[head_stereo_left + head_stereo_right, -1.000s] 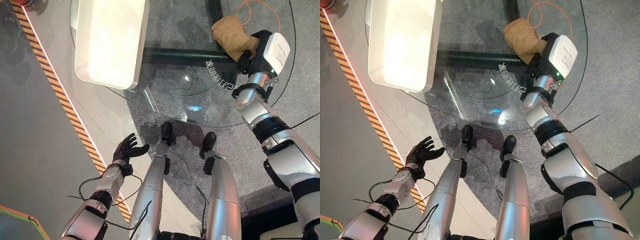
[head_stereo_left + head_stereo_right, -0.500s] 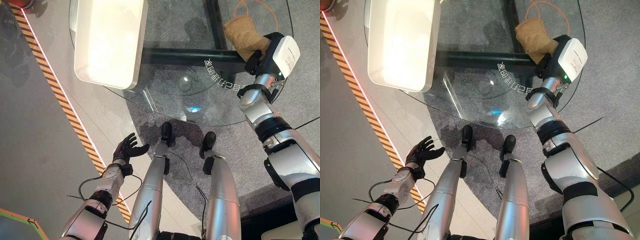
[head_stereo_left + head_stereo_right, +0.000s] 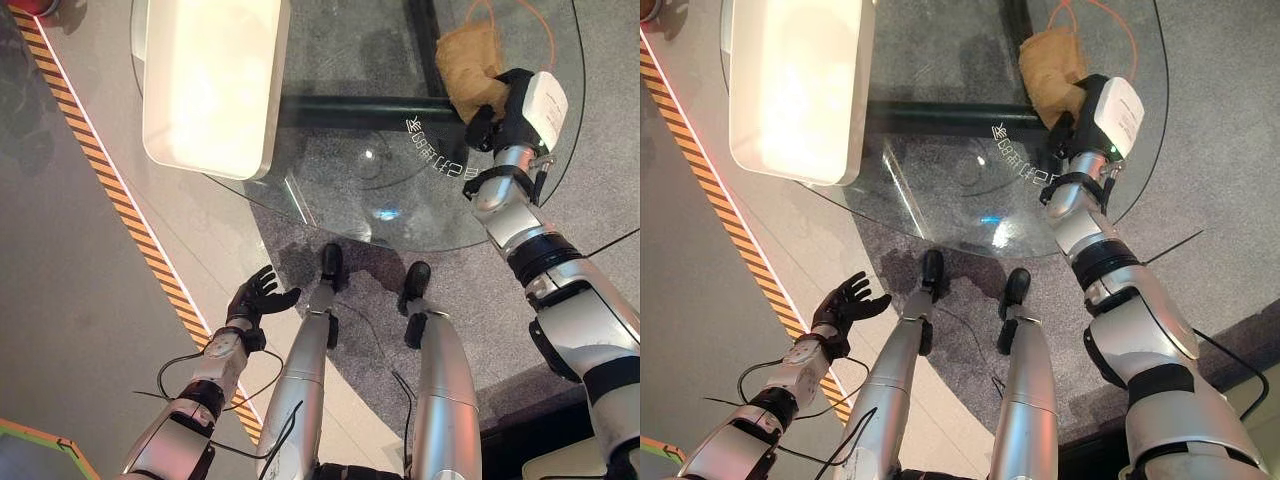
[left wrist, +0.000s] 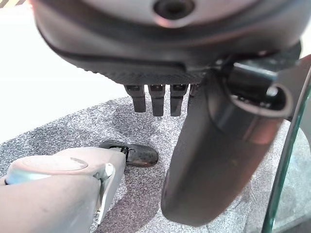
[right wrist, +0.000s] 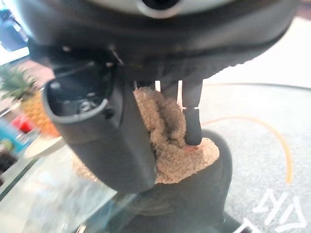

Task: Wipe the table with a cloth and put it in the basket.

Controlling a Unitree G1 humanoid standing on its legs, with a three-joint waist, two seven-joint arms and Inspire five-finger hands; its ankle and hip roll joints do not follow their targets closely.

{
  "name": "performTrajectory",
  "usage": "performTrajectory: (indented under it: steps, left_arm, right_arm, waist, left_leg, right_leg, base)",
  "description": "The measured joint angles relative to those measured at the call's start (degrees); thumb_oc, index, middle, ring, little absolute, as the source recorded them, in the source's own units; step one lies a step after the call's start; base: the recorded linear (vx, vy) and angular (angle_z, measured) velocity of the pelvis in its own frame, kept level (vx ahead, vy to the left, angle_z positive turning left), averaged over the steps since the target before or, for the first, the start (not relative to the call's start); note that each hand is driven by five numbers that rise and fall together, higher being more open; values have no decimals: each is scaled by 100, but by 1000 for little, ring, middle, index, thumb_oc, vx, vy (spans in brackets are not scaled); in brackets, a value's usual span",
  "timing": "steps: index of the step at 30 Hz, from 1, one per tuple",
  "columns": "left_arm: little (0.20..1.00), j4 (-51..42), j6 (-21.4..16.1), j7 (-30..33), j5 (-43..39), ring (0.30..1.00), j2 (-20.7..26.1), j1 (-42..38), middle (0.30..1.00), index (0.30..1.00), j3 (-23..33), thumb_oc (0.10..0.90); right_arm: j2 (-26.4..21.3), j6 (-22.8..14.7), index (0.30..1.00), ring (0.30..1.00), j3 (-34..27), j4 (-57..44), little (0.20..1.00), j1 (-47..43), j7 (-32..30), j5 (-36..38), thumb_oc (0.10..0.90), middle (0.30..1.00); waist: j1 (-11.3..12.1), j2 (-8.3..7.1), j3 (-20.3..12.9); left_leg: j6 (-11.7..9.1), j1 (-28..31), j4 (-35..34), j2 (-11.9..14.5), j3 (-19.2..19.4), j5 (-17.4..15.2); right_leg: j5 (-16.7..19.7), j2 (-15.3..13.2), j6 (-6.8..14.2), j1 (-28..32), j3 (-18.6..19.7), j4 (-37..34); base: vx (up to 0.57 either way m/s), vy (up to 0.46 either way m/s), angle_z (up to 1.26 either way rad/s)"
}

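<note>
Looking down from robot's head onto a round clear glass table w/ a dark frame bar beneath it and grey speckled carpet showing thru the glass.

Right hand, dark, is reaching over the table's far right part and is gripping a tan, crumpled terry cloth. In right wrist view the fingers and thumb are curling round the fuzzy cloth, clamping it; the cloth is bunching up between them and is resting on the glass. Most of the cloth is sticking out past the hand, away from the robot.

A thin orange line is looping on the glass, near the cloth.

A white, rounded-rectangular basket, shallow w/ smooth plastic-looking walls, is sitting on the table's far left part, well apart from the cloth and right hand, its edge overhanging the glass rim.

Left hand is hanging low at robot's left side, off the table, above the pale floor by a strip of orange-and-black hazard tape. Its fingers are spreading apart, relaxed, holding nothing; left wrist view is showing short straight fingers over carpet.
</note>
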Motion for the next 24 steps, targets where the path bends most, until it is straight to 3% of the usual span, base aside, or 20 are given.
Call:
performTrajectory:
  steps: [8,14,24]
  left_arm:
    - [900,3,-67,27,15,900,-24,0,900,900,-3,800]
    - [900,-54,-69,105,31,900,-41,-1,900,900,-4,800]
    - [900,-67,-67,151,34,900,-61,-8,900,900,-3,800]
  right_arm:
    - [346,-10,300,300,572,-556,200,164,882,-380,100,300]
    - [646,-115,300,300,754,-868,200,412,1167,-483,100,300]
    - [714,-116,300,300,861,-1088,200,590,1441,-484,100,300]
  waist:
    - [4,3,-2]
    - [45,4,-2]
    - [54,4,-2]
  left_leg:
    - [-18,161,-112,26,1,36]
    - [-32,167,-196,31,1,80]
    - [-41,182,-198,29,0,88]
  right_leg:
    - [0,-2,-12,110,-1,-7]
    - [-6,-14,-23,95,-32,-13]
    - [-9,-17,-28,96,-34,24]
  base:
    - [0,0,0]
    - [1,9,2]
    - [0,0,0]
